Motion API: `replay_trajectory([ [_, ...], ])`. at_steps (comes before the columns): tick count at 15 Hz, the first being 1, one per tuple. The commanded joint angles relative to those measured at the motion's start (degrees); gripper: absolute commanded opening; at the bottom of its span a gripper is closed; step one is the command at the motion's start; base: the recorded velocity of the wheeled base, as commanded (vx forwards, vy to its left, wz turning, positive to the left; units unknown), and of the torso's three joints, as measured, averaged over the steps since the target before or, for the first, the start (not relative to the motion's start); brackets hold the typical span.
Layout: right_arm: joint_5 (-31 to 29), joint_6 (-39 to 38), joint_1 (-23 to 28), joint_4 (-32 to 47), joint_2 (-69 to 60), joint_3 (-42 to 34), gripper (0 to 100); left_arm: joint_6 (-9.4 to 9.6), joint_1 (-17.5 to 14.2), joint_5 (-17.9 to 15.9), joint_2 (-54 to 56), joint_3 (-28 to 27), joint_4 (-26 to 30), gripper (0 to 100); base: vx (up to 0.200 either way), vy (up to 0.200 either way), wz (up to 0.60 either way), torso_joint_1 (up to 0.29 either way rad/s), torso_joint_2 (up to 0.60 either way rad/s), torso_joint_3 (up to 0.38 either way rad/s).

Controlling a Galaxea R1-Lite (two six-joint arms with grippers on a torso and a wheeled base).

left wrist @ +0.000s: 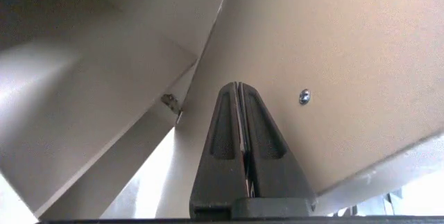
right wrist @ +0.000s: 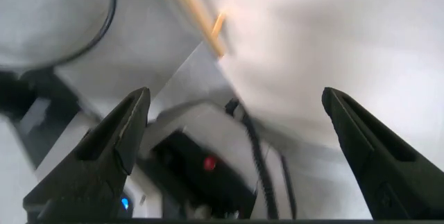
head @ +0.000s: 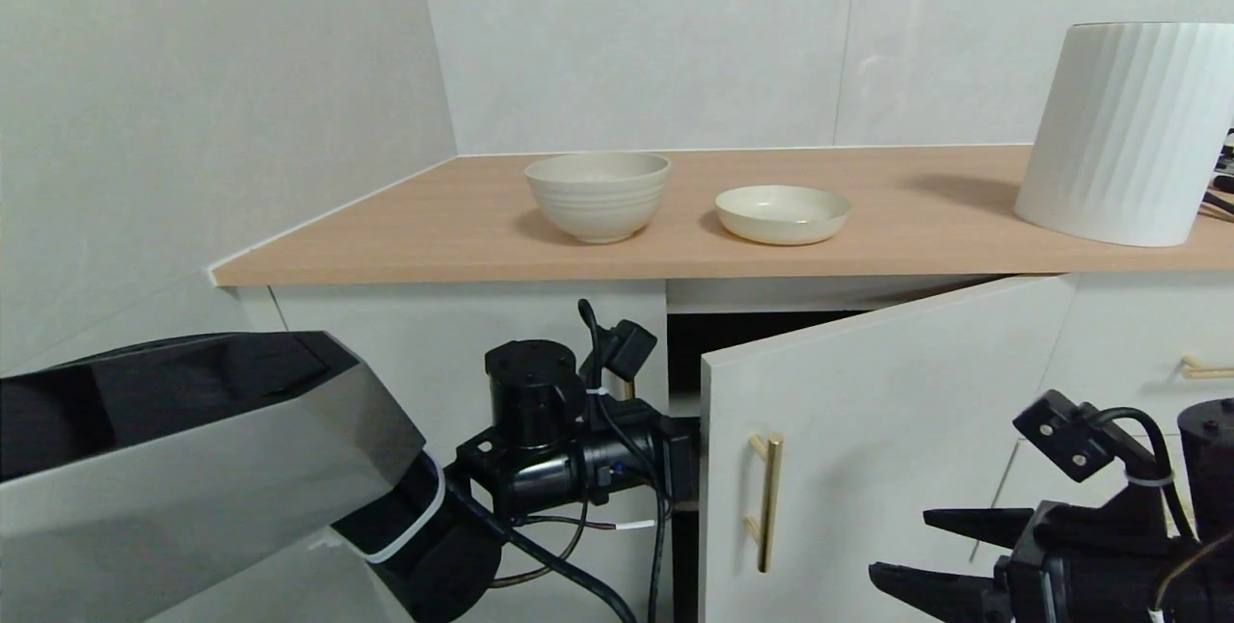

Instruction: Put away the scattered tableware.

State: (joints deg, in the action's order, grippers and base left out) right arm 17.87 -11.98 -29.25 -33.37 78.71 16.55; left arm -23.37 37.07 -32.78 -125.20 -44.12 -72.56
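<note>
My left gripper [left wrist: 237, 92], fingers together, sits behind the cabinet door [head: 868, 411], opening it, I judge; right gripper [head: 904, 542] spread; next, lift the bowl [head: 598, 194]

Two bowls [head: 598, 196] [head: 782, 213], one ribbed container [head: 1123, 131]

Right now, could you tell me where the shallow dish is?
In the head view, the shallow dish sits on the countertop, right of the ribbed bowl.

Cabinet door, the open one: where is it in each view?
Head view: cabinet door lower centre, swung open under the countertop.
Left wrist view: its inner face behind the shut jaws.
Right wrist view: its front between the open jaws.
Shared landmark: gold handle, also in the right wrist view.
</note>
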Motion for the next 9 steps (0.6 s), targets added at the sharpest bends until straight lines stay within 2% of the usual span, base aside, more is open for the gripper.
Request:
replay_trajectory([
  [1, 0.4, -0.1, -0.5, 0.6, -3.0, -1.3, 100, -0.1, 0.7, 0.0, 0.2, 0.1, 0.1, 0, 0.0, 0.0, 0.0, 0.0, 0.0, 0.0],
  [5, 0.8, -0.1, -0.5, 0.5, -3.1, -1.8, 100, -0.1, 2.8, 0.1, -0.2, -1.0, 0.8, 0, -0.2, 0.0, 0.0, 0.005, 0.0, 0.004],
  [8, 0.8, -0.1, -0.5, 0.5, -3.1, -1.8, 100, -0.19, 3.0, 0.1, -2.1, -5.0, 3.2, 0, 0.0, 0.0, 0.0, 0.0, 0.0, 0.0],
  [9, 0.8, -0.1, -0.5, 0.5, -3.4, -1.8, 100, -0.19, 3.0, 0.5, -2.2, -7.2, 6.2, 0, 0.0, 0.0, 0.0, 0.0, 0.0, 0.0],
])
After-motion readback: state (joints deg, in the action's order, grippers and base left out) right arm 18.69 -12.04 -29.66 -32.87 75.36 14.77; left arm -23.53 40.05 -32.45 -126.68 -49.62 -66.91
